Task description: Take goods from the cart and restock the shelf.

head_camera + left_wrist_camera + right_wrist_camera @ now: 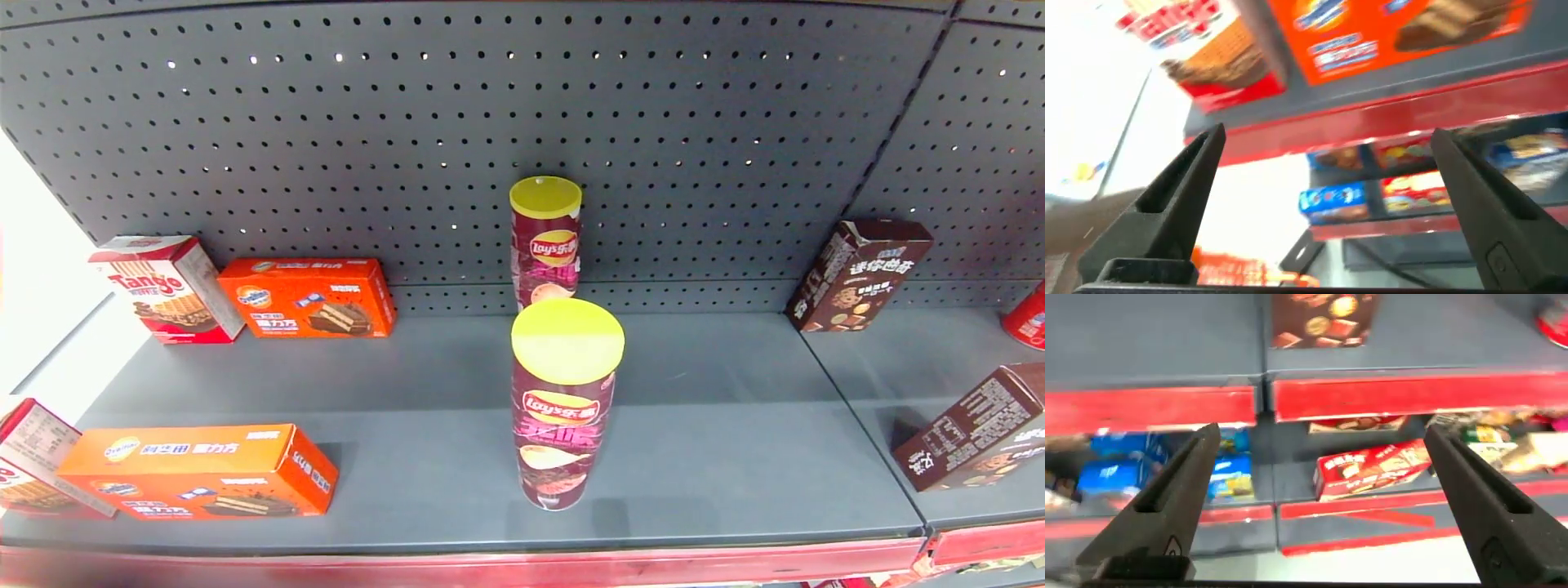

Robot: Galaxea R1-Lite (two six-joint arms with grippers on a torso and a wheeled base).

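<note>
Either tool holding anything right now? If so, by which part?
Nothing held. The left tool and right tool are both open and empty.

Left gripper (1327, 135): two matt, dark grey jaws, wedge-shaped and tapering to narrow tips, with stepped blocks at their bases. Right gripper (1323, 431): an identical dark grey tapered pair, each jaw bearing a small round mark near its base.
</note>
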